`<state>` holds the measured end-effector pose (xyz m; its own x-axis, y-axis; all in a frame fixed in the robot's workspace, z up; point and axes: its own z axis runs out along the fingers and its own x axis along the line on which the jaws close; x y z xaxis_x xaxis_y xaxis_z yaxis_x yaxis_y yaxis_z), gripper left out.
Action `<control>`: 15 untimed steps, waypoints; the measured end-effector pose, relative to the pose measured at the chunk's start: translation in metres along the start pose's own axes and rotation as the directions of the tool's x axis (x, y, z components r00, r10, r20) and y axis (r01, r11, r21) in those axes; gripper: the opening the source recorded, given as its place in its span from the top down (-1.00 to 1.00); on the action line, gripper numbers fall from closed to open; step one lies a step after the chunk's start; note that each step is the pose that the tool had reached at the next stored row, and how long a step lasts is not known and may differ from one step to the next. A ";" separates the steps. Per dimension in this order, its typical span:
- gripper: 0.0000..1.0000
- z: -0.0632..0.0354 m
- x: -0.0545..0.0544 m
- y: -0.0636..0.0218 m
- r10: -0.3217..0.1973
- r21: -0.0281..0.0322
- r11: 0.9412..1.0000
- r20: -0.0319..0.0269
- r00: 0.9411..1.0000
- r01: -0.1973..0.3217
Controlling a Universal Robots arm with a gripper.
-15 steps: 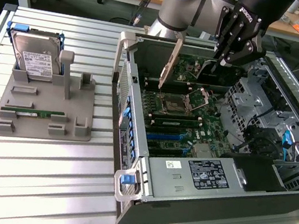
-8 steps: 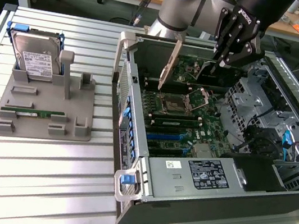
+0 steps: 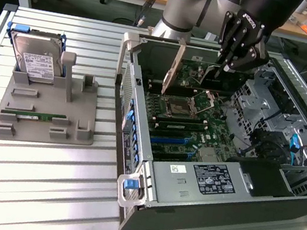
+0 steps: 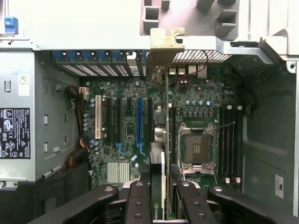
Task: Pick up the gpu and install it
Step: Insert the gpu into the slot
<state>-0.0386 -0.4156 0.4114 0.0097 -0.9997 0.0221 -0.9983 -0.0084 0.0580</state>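
Silver bracket (image 4: 166, 44) upright, the gpu (image 4: 166, 116) hangs edge-down over the motherboard (image 4: 117, 121) at the computer case's (image 3: 196, 212) far end, clamped between the gripper's (image 4: 161, 189) jaws. It is best kept vertical, with its edge parallel to the slot and the bracket at the rear opening.

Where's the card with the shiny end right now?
In the exterior view, the card hangs on edge in the gripper inside the open computer case, just above the green board.
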 end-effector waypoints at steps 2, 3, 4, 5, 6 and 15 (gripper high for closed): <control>0.47 0.0010 0.000 -0.0001 0.000 0.000 1.000 0.000 1.000 0.000; 0.47 0.0014 0.000 -0.0001 0.000 0.000 1.000 0.000 1.000 0.000; 0.47 0.0018 0.000 -0.0001 0.000 0.000 1.000 0.000 1.000 0.000; 0.47 0.0024 0.000 -0.0001 0.000 0.000 1.000 0.000 1.000 0.000; 0.47 0.0027 0.000 -0.0002 0.000 0.000 1.000 0.000 1.000 0.000; 0.47 0.0069 0.001 -0.0004 0.000 0.000 1.000 0.000 1.000 0.000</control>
<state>-0.0386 -0.4165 0.4045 0.0097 -0.9997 0.0221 -0.9983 -0.0084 0.0580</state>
